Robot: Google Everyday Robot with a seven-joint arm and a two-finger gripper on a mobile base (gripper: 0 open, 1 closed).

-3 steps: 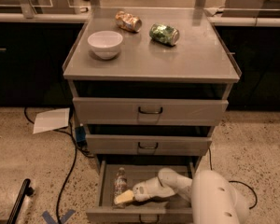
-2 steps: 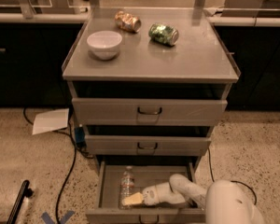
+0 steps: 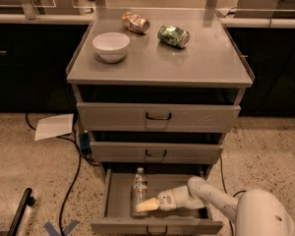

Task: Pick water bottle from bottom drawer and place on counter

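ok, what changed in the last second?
The gripper shifted slightly right inside the grey metal bottom drawer, and the small clear plastic water bottle beside it moved right with it. White bowl, green can, tan-and-orange can on the grey counter stayed put.

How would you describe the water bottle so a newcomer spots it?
Find the grey drawer cabinet, then its open bottom drawer. Beside the tool inside is the water bottle: clear, white-capped, unlike the green can and tan can on top.
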